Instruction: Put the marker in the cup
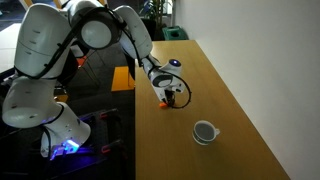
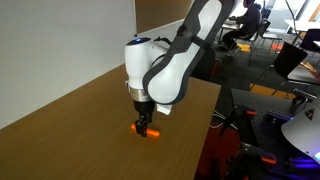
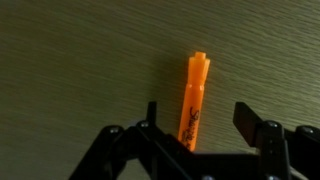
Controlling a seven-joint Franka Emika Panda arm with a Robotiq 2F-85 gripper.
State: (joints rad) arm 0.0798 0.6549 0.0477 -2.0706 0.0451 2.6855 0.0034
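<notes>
Right now my gripper (image 3: 196, 118) hangs with jaws spread wide, one either side of the marker (image 3: 196, 85) lying flat on the table (image 3: 70, 60). I judge this the grasp step: next I must close, lift, and carry toward the cup (image 1: 205, 131), well apart.

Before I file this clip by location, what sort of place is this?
Likely an office or lab: a long wooden table, a person seated in the background, and what looks like a laptop.

The short stick-shaped marker (image 3: 195, 95) is coloured bright orange, with dark lettering printed along its barrel. A brown, fine-grained pattern is shown by the long wooden table (image 3: 60, 60). The small round cup (image 1: 205, 132) is seen white outside, dark inside.
</notes>
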